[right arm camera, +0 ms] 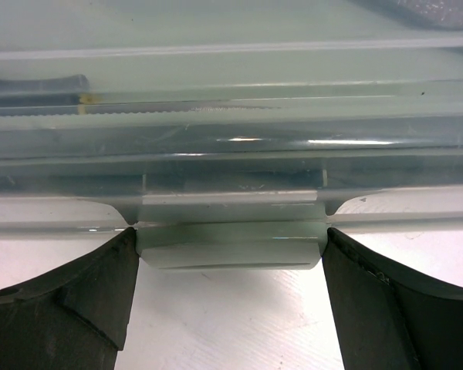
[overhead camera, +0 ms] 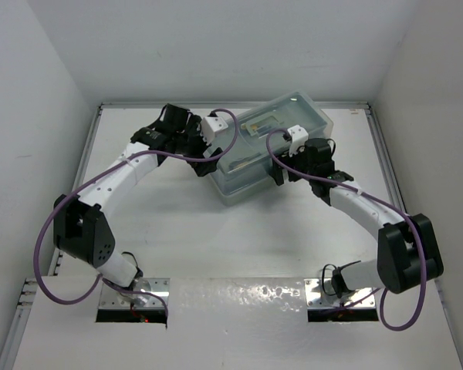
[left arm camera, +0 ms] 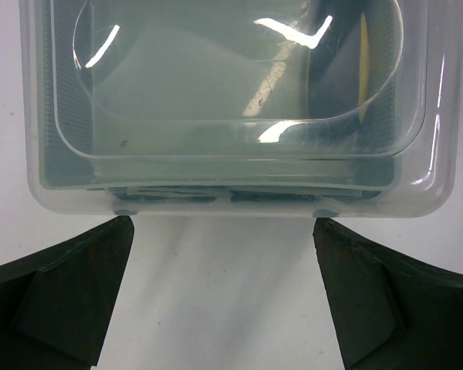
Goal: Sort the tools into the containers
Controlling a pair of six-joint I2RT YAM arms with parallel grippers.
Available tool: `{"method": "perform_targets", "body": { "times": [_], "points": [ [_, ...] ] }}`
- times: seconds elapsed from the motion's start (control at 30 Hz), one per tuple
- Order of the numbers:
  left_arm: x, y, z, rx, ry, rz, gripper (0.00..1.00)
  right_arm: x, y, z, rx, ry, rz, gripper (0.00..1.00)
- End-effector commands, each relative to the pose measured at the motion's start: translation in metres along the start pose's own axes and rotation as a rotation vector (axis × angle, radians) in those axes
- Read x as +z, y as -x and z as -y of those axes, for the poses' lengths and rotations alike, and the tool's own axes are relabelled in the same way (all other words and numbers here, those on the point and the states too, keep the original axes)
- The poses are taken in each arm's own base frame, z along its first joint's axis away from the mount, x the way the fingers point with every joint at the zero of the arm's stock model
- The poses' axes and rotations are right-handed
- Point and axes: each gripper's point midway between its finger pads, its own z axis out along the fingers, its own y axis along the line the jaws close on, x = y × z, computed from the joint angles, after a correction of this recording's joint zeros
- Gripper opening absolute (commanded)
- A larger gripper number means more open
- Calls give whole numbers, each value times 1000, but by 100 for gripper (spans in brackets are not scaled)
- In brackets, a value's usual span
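Right gripper (right arm camera: pixel 230 231): fingers spread wide, holding latch tab. Pale sage-green latch tab (right arm camera: pixel 230 254) sits directly between fingertips; touching both.

Directly ahead of it: long side wall of sage-green stepped plastic toolbox with translucent lid (overhead camera: pixel 272 150), lid on. Box long axis runs crosswise to this gripper.

Inside, under lid: black-handled saw or serrated knife with yellow band (right arm camera: pixel 38 83), lying along same axis, handle toward gripper's left.

Left gripper (left arm camera: pixel 222 227): fingers apart, empty, high over white table (left arm camera: pixel 216 293). Toolbox short end wall just ahead, long axis pointing straight away.

Judgement: right gripper better placed; latch governs next move.
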Motion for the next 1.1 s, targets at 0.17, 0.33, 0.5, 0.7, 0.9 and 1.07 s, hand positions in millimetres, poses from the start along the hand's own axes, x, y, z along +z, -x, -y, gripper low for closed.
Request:
{"method": "perform_targets", "body": {
  "times": [0.17, 0.33, 0.5, 0.7, 0.9, 1.07],
  "points": [
    [5, 16, -1, 23, -14, 66, 100, -7, 95, -28, -84, 91, 318, 42],
    [5, 18, 1, 26, -28, 72, 100, -7, 96, -32, -118, 107, 334, 43],
    [4, 19, 4, 27, -42, 78, 100, -3, 85, -48, -190, 199, 373, 47],
    [6, 19, 3, 21, -46, 72, 100, -23, 111, -52, -207, 187, 501, 46],
    [7, 18, 4, 18, -52, 73, 100, -31, 122, -46, -199, 150, 525, 46],
    [7, 18, 4, 19, -52, 70, 100, -24, 119, -47, -151, 155, 522, 46]
  ]
}}
